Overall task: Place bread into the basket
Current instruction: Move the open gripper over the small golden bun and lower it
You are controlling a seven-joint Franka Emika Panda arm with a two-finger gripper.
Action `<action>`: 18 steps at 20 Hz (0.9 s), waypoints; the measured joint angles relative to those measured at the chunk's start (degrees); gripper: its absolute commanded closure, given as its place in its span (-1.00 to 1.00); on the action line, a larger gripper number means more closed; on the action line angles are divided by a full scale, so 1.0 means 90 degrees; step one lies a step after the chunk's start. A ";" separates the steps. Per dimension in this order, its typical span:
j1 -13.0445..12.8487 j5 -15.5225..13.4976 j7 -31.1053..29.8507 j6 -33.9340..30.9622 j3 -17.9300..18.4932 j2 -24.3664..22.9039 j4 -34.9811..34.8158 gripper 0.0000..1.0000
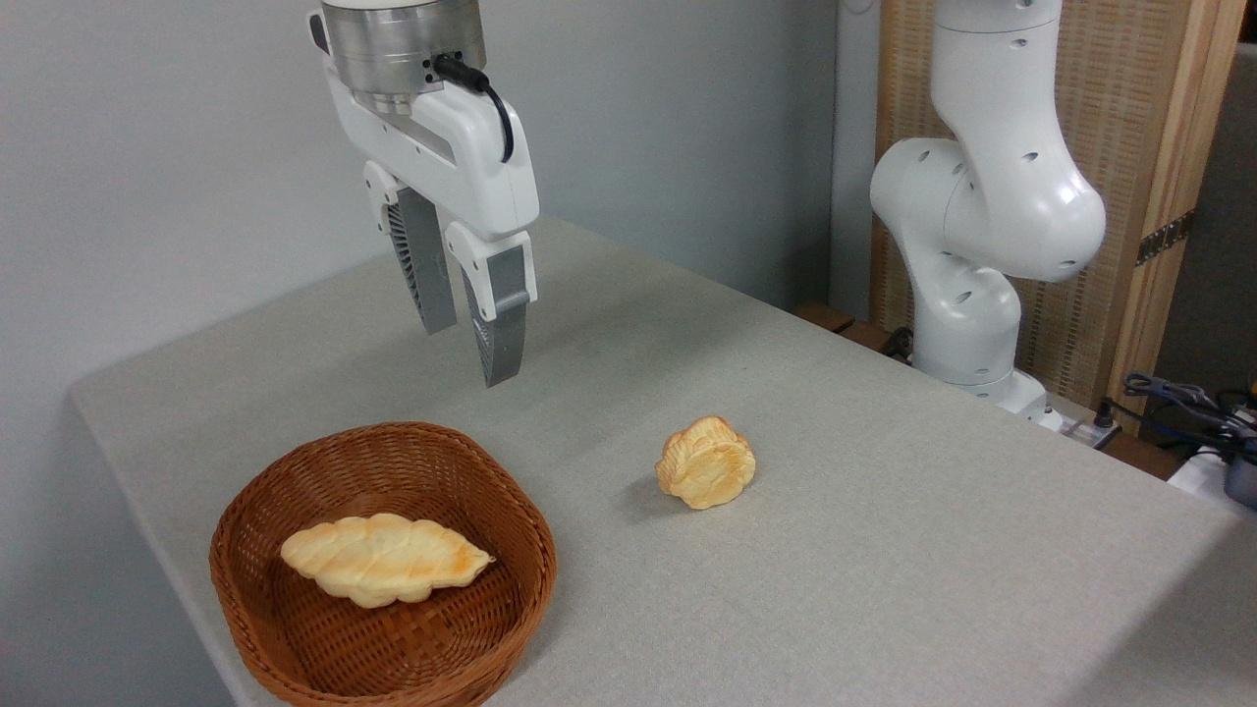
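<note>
the gripper (pixel 471 349) hangs in the air above the table (pixel 884 550), pointing down, behind the far rim of the basket (pixel 236 579). its two grey ribbed fingers (pixel 499 334) stand fully open, with a wide gap between them, and they hold nothing. they touch no object and no surface.

the bread (pixel 706 462), a small golden-yellow bun with a ridged top, lies on the grey cloth of the table, to the right of the basket and clearly apart from it. it is also to the right of the gripper and lower in the picture. it rests tilted, so that its scalloped side faces the camera.

the basket is reddish-brown wicker and sits near the front left corner of the table. inside it lies a longer, pale braided loaf (pixel 385 558), flat on the bottom, with its pointed end to the right.

the white base of the arm (pixel 967 245) stands at the right edge of the table, in front of a wooden panel (pixel 1149 118).
</note>
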 measured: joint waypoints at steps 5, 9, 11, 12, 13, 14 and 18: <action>0.0006 0.0000 0.0000 0.0000 0.0001 0.0000 0.0000 -1.00; 0.0006 0.0000 0.0000 0.0000 0.0001 0.0000 0.0000 -1.00; 0.0002 0.0000 0.0000 -0.0008 -0.0001 0.0000 -0.0008 -1.00; -0.0003 0.0000 0.0000 -0.0018 -0.0004 -0.0002 -0.0028 -1.00; -0.0006 0.0000 0.0000 -0.0034 -0.0009 -0.0010 -0.0064 -1.00; -0.0007 0.0000 0.0000 -0.0054 -0.0024 -0.0037 -0.0145 -1.00; -0.0017 0.0000 0.0080 -0.0067 -0.0096 -0.0383 -0.0821 -1.00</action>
